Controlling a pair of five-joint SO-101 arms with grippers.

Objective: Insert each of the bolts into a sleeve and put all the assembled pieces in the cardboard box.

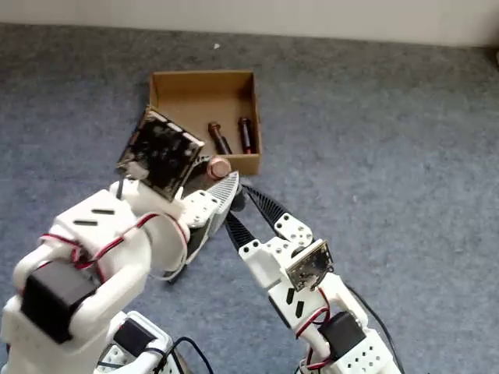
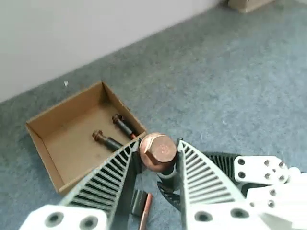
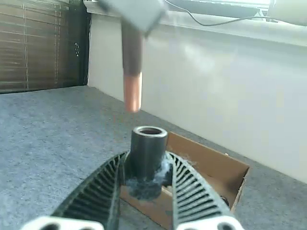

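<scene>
Beside the cardboard box (image 1: 195, 101), left claw (image 2: 158, 143) pinching bolt (image 2: 158, 153), right claw (image 3: 146, 157) pinching upright sleeve (image 3: 149, 143) below.

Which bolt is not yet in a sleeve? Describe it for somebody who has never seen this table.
Find the cardboard box on the grey carpet; just outside its near wall the left claw grips a bolt by its head. Unlike the two assembled pieces lying inside the box, it hangs in the air, its copper shank bare, above the dark sleeve in the right claw.

Grey carpet (image 1: 390, 117); cardboard box (image 1: 204, 84) resting on it.
</scene>
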